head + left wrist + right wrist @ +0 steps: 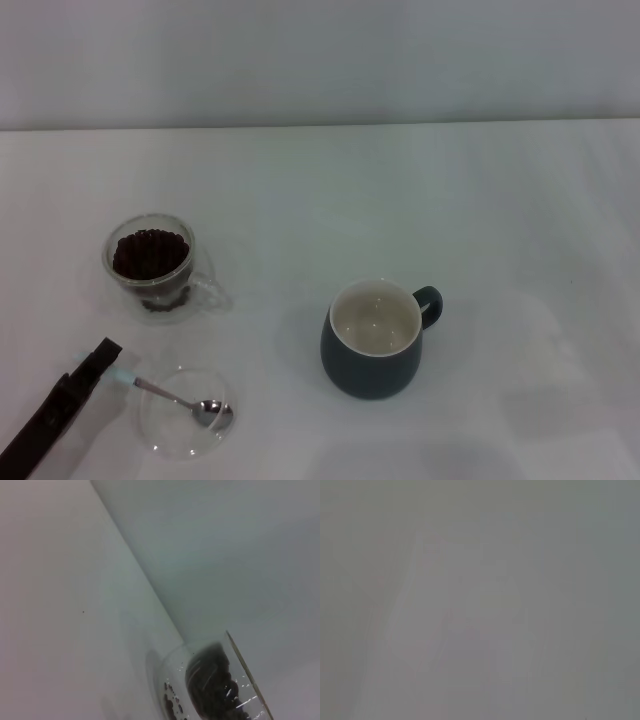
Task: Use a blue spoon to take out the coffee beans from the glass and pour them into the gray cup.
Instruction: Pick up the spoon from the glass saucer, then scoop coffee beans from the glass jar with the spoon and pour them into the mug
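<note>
One arm's showing: left gripper (103, 357) at lower left sits right at the blue spoon (170, 395) handle, can't tell its grip. Spoon bowl lies in clear dish (160, 430), below the glass (150, 265).

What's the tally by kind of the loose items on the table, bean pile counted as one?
Mugs: 2 (glass, gray cup)
Dishes: 1 (clear glass dish)
Spoons: 1 (blue spoon, bowl resting in the dish)
Bean piles: 1 (coffee beans, in the glass)
Total: 5
The left gripper is at the spoon's handle end.
</note>
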